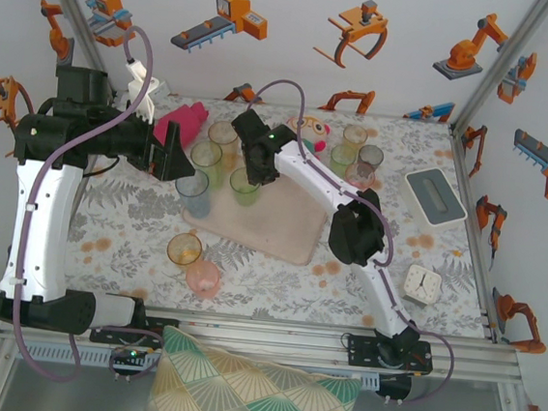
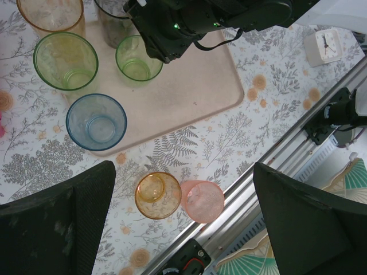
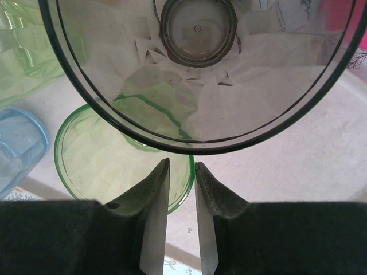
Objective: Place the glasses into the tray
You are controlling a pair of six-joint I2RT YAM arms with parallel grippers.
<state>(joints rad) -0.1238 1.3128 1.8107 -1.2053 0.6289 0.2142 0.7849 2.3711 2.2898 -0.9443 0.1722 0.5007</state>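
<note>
Grey glass (image 3: 195,74) stands just beyond the slightly parted right claw (image 3: 182,165).

The light is bright, soft and even, and it comes from above. In the top view the white walls (image 1: 297,72) look almost washed out, and only faint shadows lie on the tray (image 1: 281,233). The frame posts (image 1: 506,63) lean outward at 11 and 1 o'clock, a wide-lens distortion. From the left wrist the table (image 2: 229,137) is sharp, while the left gripper's fingers (image 2: 57,223) at 7 and 4 o'clock are dark and soft. From the right wrist the grey glass (image 3: 195,97) at 12 o'clock is very near and carries pale reflections.
</note>
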